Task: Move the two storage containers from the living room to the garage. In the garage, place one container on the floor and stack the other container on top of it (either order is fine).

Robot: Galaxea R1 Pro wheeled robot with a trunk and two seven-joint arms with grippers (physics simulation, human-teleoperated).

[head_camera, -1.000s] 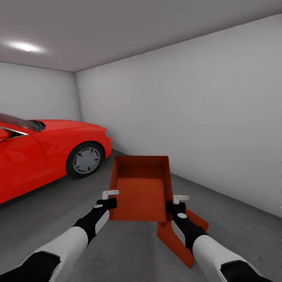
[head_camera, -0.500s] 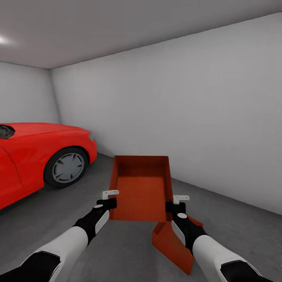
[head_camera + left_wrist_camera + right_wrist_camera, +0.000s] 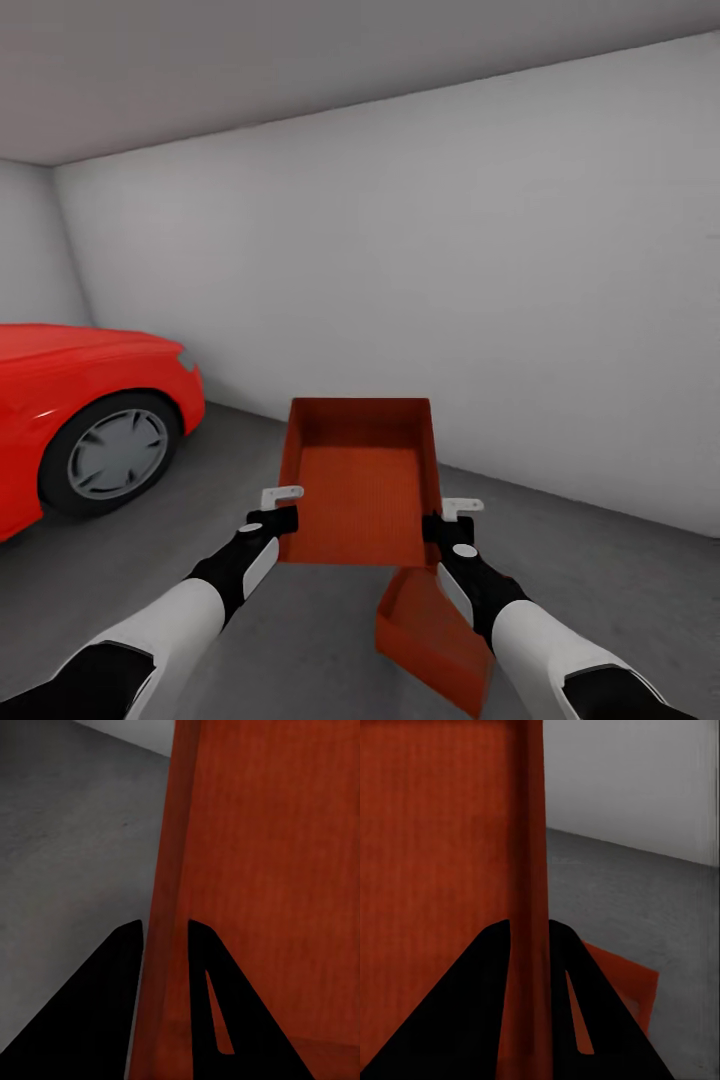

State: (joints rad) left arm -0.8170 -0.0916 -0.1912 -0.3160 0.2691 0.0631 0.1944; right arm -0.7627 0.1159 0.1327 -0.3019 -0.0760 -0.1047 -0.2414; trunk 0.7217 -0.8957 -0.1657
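Now I have the upper storage container [image 3: 360,485] carried in front of me in the garage, one wall pinched in each hand. My left hand [image 3: 281,508] is clenched on its left wall; in the left wrist view the two fingers [image 3: 112,975] straddle that red-orange wall. My right hand [image 3: 455,520] grips the right wall the same way, its fingers [image 3: 487,967] on either side of it in the right wrist view.

Compared with a second ago, the whole picture has swung: the red car [image 3: 90,420] has slid toward the left edge and more of the white wall [image 3: 480,280] fills the frame, while the container and both hands sit at the same place in my view. I read that as my base turning right, not the car moving. The second storage container [image 3: 430,640] lies on the dark concrete floor [image 3: 300,620] just below and to the right of the held one, partly behind my right forearm, and it now shows a little further left, closer under the box I carry.

So the turn is lining me up for the stack. I judge the floor container is placed, and what is left is to centre over it, lower, and release both hands.
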